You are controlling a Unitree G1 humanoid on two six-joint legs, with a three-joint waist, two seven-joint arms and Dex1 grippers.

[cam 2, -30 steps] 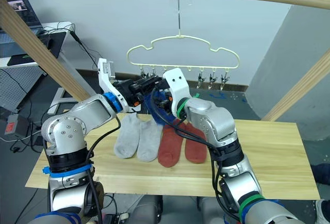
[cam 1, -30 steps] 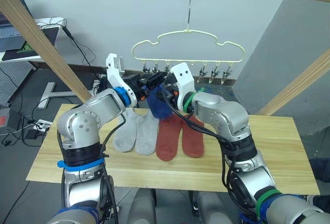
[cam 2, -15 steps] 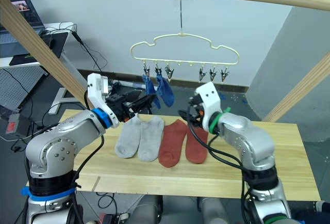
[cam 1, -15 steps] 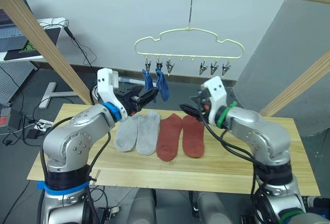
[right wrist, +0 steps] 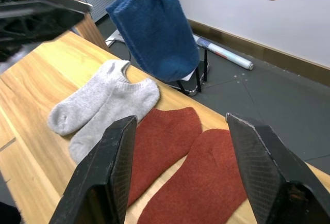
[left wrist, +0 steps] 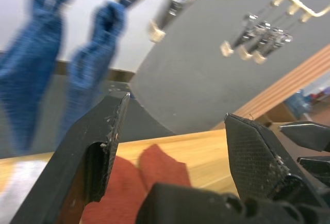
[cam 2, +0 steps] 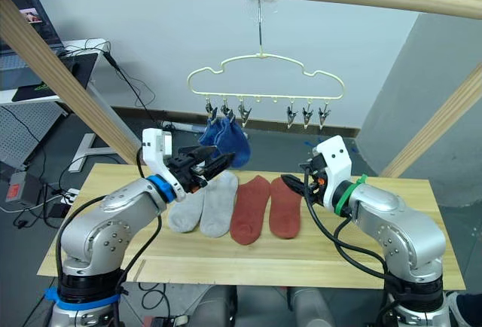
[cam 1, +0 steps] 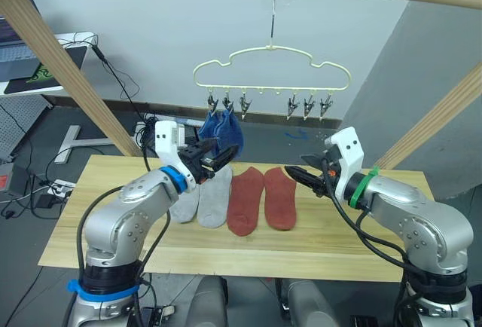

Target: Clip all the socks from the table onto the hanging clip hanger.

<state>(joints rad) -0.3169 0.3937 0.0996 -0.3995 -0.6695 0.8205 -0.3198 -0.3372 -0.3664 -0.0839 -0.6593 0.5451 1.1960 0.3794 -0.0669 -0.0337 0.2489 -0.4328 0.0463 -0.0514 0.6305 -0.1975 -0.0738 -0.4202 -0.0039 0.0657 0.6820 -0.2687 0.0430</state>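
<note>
Left gripper [left wrist: 172,131]: fingers spread apart, empty.
Blue socks [left wrist: 31,74]: two, hung from clips.
Red socks [left wrist: 136,182]: lay on the table [left wrist: 206,149].
Empty clips [left wrist: 252,38]: hung nearby.

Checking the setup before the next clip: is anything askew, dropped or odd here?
Nothing stands out. Two blue socks hang from the clip hanger; two grey socks and two red socks lie flat side by side on the table.

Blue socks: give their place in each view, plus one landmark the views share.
Left eye view: blue socks hanging from the clip hanger.
Right eye view: same, left clips.
Left wrist view: two blurred blue shapes.
Right wrist view: above the grey socks.
Shared landmark: red socks.
</note>
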